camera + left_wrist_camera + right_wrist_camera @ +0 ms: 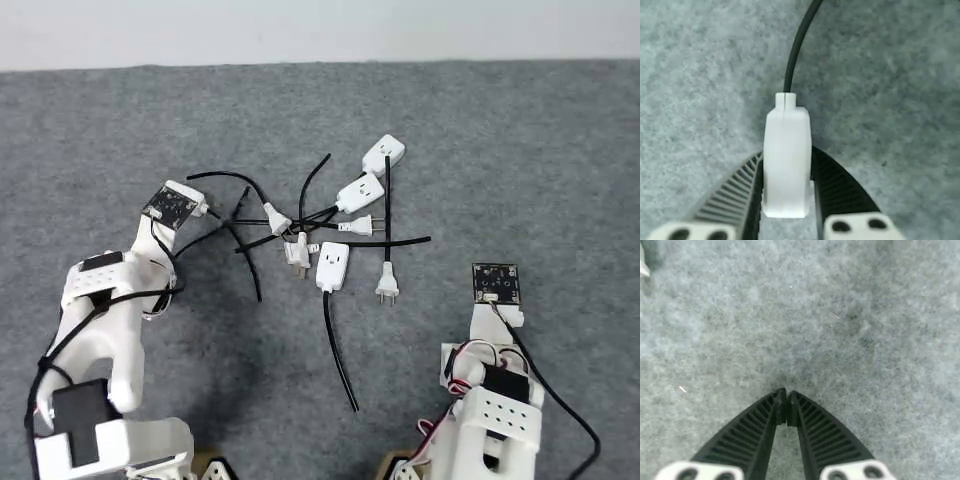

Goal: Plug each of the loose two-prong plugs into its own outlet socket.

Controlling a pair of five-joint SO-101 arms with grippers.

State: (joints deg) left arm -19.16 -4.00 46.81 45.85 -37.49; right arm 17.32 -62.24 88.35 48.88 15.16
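Observation:
My left gripper [787, 165] is shut on a white outlet socket [787, 160], whose black cord [799, 45] runs away over the grey carpet. From above, this socket [204, 209] sits at the left end of the cable tangle. Three white outlet sockets [383, 154] [360, 192] [332, 266] lie mid-table. Loose plugs lie among them [276, 218] [297, 252] [387, 285]. My right gripper [786, 407] is shut with nothing between its fingers, over bare carpet right of the tangle.
Black cords [340, 360] cross and trail out from the cluster toward the front. Another small plug [358, 226] lies between the sockets. The grey carpet [520, 150] covers the table, and a pale wall edge runs along the back.

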